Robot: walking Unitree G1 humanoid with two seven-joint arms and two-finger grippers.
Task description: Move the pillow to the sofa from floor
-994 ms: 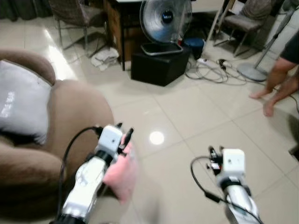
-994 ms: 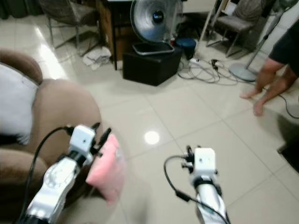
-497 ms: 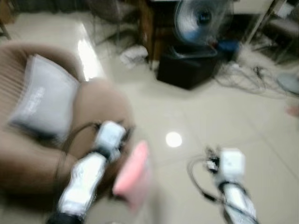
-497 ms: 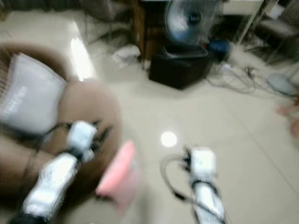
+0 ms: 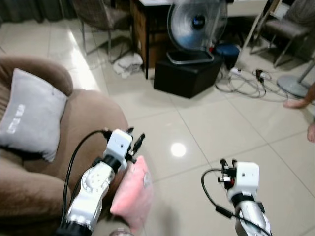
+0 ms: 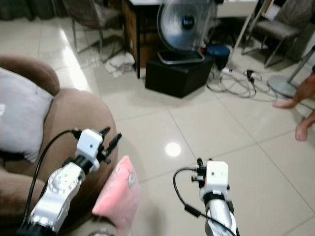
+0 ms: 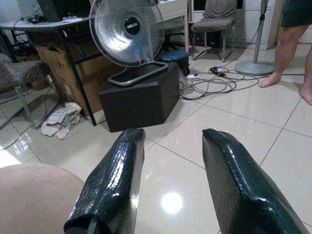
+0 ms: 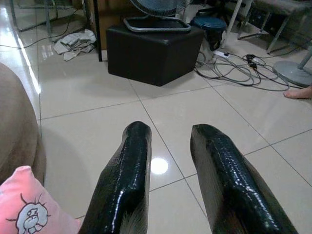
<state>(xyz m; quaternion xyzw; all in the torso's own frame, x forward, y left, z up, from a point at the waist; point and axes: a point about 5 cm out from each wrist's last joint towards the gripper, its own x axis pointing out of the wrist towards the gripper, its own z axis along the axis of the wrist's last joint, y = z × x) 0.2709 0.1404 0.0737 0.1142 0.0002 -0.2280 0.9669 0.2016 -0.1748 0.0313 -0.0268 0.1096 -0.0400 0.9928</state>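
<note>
A round silver metal fan (image 5: 196, 23) stands on a black box (image 5: 183, 73) on the pale glossy tiled floor (image 5: 206, 128). A crumpled white cloth (image 5: 126, 65) lies beside it near a light-topped table. Tangled grey cables (image 5: 246, 82) spread beyond, near a person's bare feet (image 5: 301, 105). Grey metal-legged chairs (image 5: 96, 17) stand behind.

bright even indoor light, lamp glare on glossy floor tiles (image 5: 178, 150), sharp frames, soft shadows
</note>
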